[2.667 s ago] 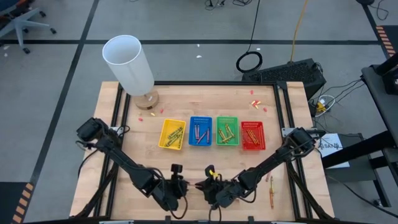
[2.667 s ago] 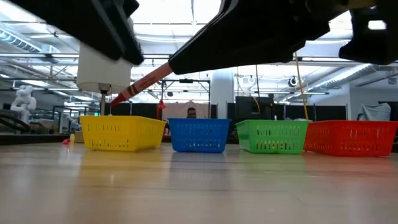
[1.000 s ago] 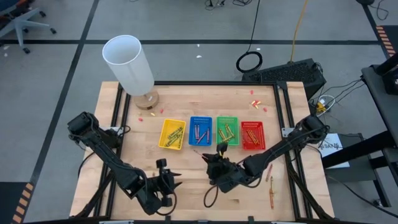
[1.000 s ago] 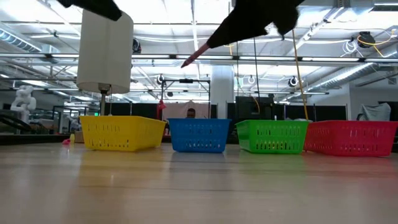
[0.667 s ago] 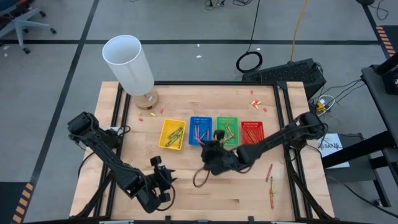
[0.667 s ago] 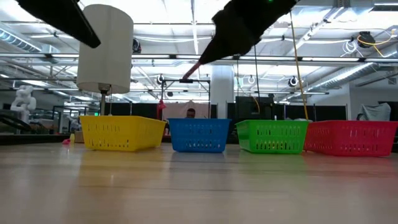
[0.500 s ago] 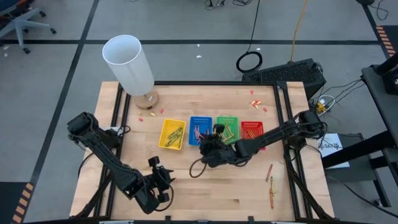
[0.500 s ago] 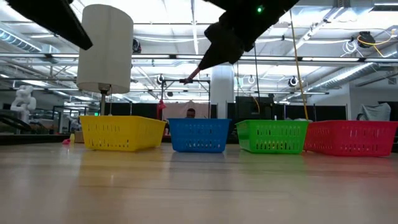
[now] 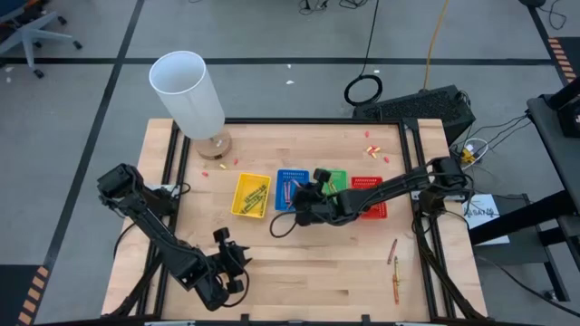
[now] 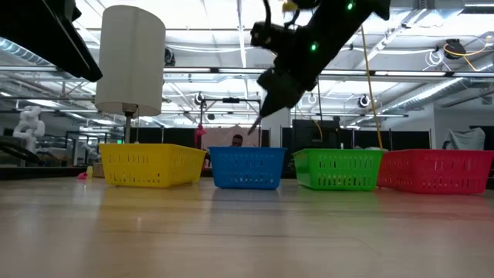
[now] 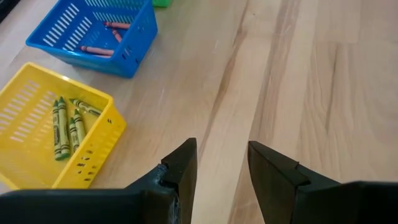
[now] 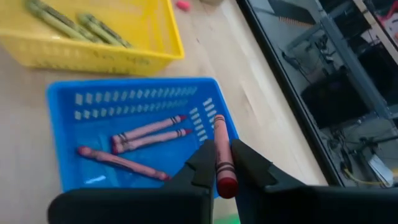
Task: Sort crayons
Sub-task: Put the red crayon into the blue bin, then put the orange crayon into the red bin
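Note:
My right gripper (image 9: pixel 304 193) hangs over the blue tray (image 9: pixel 286 176), shut on a red-brown crayon (image 12: pixel 221 149). Three reddish crayons (image 12: pixel 146 129) lie flat in the blue tray (image 12: pixel 134 99). Greenish crayons (image 11: pixel 64 124) lie in the yellow tray (image 9: pixel 251 195); the green tray (image 9: pixel 338 177) and the red tray (image 9: pixel 370 184) stand to the right. My left gripper (image 11: pixel 221 152) stands open over bare wood near the table's front left (image 9: pixel 236 258), touching nothing. My right gripper pinches the crayon's lower half (image 12: pixel 223 167) between its two fingers (image 12: pixel 202 158). The crayon lies along the fingers, its far end (image 12: pixel 218 119) sticking out past the fingertips. The fingers slant down from the table's right side. The crayon is clear of the blue tray below.
A tall white cylinder (image 9: pixel 186 91) stands on a wooden foot at the far left. Three loose crayons (image 9: pixel 393 264) lie near the right front edge. Small red-pink scraps (image 9: pixel 372 150) are scattered at the far side. Bare wood stretches across the table's near half.
My right gripper has carried the crayon from the table's near middle toward the far edge, and now stands above the blue tray, tipped more steeply down. The crayon stays between its fingers.

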Controlling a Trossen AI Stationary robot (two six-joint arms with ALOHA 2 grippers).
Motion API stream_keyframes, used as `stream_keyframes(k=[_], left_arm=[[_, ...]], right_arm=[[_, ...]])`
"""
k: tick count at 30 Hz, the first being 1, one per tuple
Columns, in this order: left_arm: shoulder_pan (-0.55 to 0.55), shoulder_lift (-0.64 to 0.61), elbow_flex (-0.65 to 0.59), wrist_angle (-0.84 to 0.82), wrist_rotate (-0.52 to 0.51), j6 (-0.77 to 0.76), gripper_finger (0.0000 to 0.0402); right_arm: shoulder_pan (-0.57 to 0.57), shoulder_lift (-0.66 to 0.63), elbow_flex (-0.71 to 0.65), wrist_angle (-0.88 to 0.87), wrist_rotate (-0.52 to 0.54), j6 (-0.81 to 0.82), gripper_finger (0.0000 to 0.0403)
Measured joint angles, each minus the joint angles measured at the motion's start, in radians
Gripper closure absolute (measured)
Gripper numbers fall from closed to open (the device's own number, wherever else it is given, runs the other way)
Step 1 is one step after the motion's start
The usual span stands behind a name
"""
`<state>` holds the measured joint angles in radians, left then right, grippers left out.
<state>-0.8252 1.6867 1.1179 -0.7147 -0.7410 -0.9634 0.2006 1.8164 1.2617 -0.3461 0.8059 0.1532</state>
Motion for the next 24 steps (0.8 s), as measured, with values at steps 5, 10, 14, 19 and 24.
stream_keyframes(k=[5, 10, 14, 19, 24], left_arm=[[0.001, 0.0, 0.0, 0.0, 0.0, 0.0, 0.0261], [0.001, 0.0, 0.0, 0.019, 0.0, 0.001, 0.0261], [0.001, 0.0, 0.0, 0.029, 0.0, 0.004, 0.0261], [0.001, 0.0, 0.0, 0.028, 0.0, 0.007, 0.0261], [0.001, 0.0, 0.0, 0.027, 0.0, 0.007, 0.0261]], right_arm=[[-0.011, 0.031, 0.0, -0.002, 0.0, 0.003, 0.0374], [-0.018, 0.058, 0.0, -0.003, -0.029, 0.015, 0.0374], [-0.018, 0.076, 0.0, -0.003, -0.049, 0.01, 0.0372], [-0.018, 0.076, 0.0, -0.003, -0.05, 0.021, 0.0342], [-0.014, 0.076, 0.0, 0.001, -0.05, 0.046, 0.0292]])
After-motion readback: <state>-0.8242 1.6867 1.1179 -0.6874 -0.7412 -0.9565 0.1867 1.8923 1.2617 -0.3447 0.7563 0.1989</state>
